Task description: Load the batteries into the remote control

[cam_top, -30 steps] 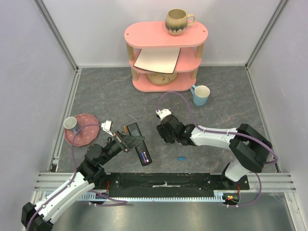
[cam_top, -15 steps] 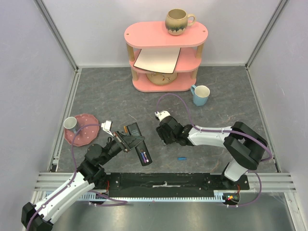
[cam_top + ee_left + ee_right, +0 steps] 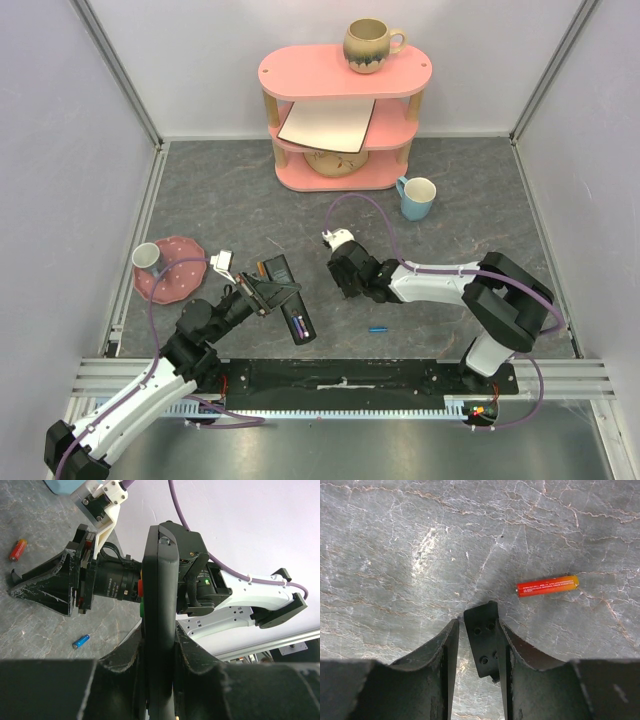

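Note:
My left gripper (image 3: 262, 296) is shut on the black remote control (image 3: 281, 272) and holds it tilted above the table; the left wrist view shows the remote (image 3: 160, 605) edge-on between my fingers. A purple battery (image 3: 298, 322) lies in its open compartment. My right gripper (image 3: 343, 280) is low over the table, open, its fingers either side of a flat black battery cover (image 3: 482, 645) that touches the right finger, with a gap at the left one. A red-orange battery (image 3: 547, 586) lies on the table just beyond it and also shows in the left wrist view (image 3: 18, 549).
A small bright blue cylinder (image 3: 378, 328) lies near the front rail. A pink plate (image 3: 180, 282) with a cup (image 3: 147, 257) stands left. A blue mug (image 3: 418, 196) and a pink shelf (image 3: 343, 115) with a mug, board and bowl stand at the back.
My right gripper has shifted slightly down and stays low over the cover. The left arm and the remote have not moved.

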`<act>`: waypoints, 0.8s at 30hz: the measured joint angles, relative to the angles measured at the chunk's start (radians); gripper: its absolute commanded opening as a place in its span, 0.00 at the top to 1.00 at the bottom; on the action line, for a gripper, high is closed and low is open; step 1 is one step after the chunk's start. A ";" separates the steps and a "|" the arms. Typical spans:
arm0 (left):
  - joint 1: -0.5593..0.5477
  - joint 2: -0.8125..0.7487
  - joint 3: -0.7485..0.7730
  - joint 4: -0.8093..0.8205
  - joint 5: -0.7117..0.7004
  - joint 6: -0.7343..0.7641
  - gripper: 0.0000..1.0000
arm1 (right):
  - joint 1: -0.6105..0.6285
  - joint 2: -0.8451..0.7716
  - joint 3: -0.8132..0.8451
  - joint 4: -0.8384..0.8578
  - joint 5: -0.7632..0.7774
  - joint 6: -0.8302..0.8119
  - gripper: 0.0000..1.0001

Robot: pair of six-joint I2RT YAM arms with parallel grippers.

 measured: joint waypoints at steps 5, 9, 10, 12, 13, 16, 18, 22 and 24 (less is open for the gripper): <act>0.000 0.000 0.000 0.000 0.000 0.000 0.98 | -0.001 0.000 -0.004 0.006 0.009 0.008 0.65; 0.000 0.000 0.000 0.000 0.000 0.000 0.98 | -0.001 -0.001 -0.007 0.011 0.019 0.013 0.73; 0.000 0.001 0.000 0.000 0.000 0.000 0.98 | -0.001 -0.002 -0.007 0.011 0.022 0.014 0.75; 0.000 0.005 0.000 0.000 0.000 0.000 0.98 | -0.001 -0.007 -0.010 0.008 0.027 0.019 0.80; 0.000 0.008 0.000 0.001 0.000 0.000 0.98 | -0.001 -0.010 -0.012 0.005 0.029 0.019 0.82; 0.000 0.020 0.000 0.002 0.000 0.000 0.98 | -0.003 -0.020 -0.016 -0.008 0.036 0.021 0.91; 0.000 0.031 0.000 0.003 0.000 0.000 0.98 | -0.005 -0.026 -0.019 -0.019 0.039 0.021 0.97; 0.000 0.046 0.000 0.010 0.000 0.000 0.98 | -0.007 -0.047 -0.023 -0.028 0.042 0.027 1.00; 0.000 0.050 0.000 0.010 0.000 0.000 0.98 | -0.009 -0.058 -0.026 -0.036 0.042 0.027 1.00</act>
